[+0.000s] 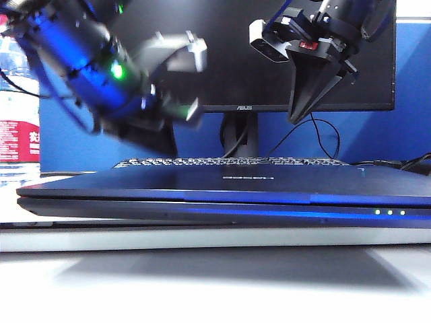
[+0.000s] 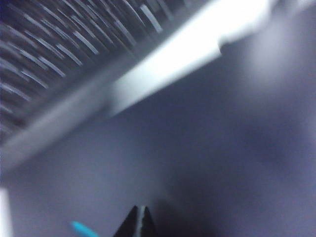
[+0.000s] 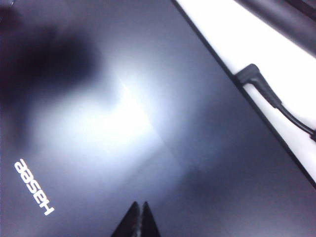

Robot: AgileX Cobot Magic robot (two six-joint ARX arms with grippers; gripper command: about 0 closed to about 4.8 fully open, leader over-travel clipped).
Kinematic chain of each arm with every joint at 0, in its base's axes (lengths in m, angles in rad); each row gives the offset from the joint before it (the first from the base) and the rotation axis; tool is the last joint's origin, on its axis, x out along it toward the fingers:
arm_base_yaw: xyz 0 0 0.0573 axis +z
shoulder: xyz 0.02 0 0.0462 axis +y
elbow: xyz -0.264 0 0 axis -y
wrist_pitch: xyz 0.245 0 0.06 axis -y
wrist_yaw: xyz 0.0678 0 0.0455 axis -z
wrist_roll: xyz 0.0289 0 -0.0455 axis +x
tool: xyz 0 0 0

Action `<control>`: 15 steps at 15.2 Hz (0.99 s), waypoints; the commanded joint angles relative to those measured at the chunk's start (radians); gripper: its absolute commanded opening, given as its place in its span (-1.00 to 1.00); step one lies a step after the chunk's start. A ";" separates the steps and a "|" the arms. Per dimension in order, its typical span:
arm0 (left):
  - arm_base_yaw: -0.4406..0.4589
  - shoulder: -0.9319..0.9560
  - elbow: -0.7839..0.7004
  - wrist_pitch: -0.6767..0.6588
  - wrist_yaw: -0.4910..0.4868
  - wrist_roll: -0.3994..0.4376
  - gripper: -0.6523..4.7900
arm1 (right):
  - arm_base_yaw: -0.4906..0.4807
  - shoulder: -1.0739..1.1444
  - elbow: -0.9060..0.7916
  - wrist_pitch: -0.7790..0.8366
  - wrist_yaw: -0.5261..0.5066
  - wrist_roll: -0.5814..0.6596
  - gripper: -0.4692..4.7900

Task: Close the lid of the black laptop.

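Exterior view: glossy flat lid (image 1: 222, 183), left gripper (image 2: 139, 222), right gripper (image 3: 139, 219) pinched.

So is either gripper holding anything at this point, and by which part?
Nothing is held. The right gripper is shut and empty above the dark blue-black laptop lid; the left gripper, blurred, also looks shut over the lid, gripping nothing.

Low exterior camera faces the lid (image 1: 222, 185) edge-on; both wrist cameras, one blurred, look down onto it.

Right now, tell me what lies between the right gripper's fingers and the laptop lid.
Nothing: in the exterior view the right gripper hangs shut above the closed lid, with the blue partition behind the gap.
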 commanded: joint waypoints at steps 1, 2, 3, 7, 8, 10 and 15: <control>0.000 -0.102 0.003 0.109 -0.089 -0.013 -0.77 | 0.001 -0.003 0.002 0.010 -0.003 0.004 -0.85; 0.000 -0.156 0.003 0.108 -0.089 -0.016 -0.77 | 0.001 -0.003 0.002 0.010 -0.003 0.004 -0.84; 0.000 -0.219 0.003 0.103 -0.083 -0.023 -0.77 | 0.001 -0.003 0.002 0.010 -0.003 0.004 -0.84; 0.000 -0.494 0.003 -0.081 -0.050 -0.129 -0.77 | 0.001 -0.003 0.002 0.011 -0.003 0.004 -0.85; 0.007 -0.593 0.003 -0.187 0.013 -0.161 -0.77 | 0.001 -0.003 0.002 0.010 -0.003 0.004 -0.84; 0.047 -0.729 0.003 -0.360 0.158 -0.232 -0.77 | 0.001 -0.003 0.002 0.010 -0.003 0.004 -0.85; 0.203 -1.025 -0.037 -0.591 0.301 -0.297 -0.77 | 0.001 -0.003 0.002 0.010 -0.003 0.004 -0.84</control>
